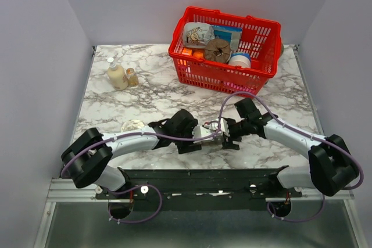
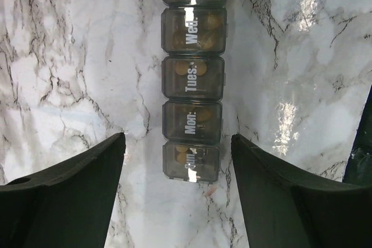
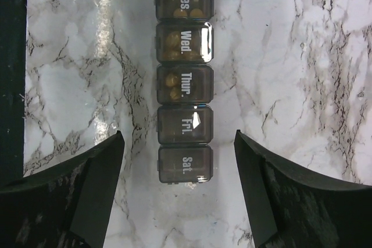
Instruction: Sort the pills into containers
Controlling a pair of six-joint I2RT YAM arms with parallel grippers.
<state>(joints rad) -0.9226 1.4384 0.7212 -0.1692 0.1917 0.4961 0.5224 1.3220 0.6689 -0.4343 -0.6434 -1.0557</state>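
The containers (image 2: 192,91) are a dark grey strip of day-labelled compartments lying flat on the marble, all lids down. Tan pills (image 2: 185,69) show through the lids from Sun to Thur. Its Sun end lies between my left gripper's (image 2: 177,137) fingers, which stand wide apart and touch nothing. In the right wrist view the containers (image 3: 185,120) end at Sat. Pills (image 3: 172,85) fill Thur, Wed and Tues, while Fri and Sat look empty. My right gripper (image 3: 179,133) is open astride the Fri and Sat end. From above, the left gripper (image 1: 196,135) and right gripper (image 1: 228,133) face each other.
A red wire basket (image 1: 256,71) of packets and tubs stands at the back right. Two small bottles (image 1: 117,76) stand at the back left. A round pale dish (image 1: 133,125) lies beside the left arm. The table's black front edge (image 2: 363,143) shows at the left wrist view's right border.
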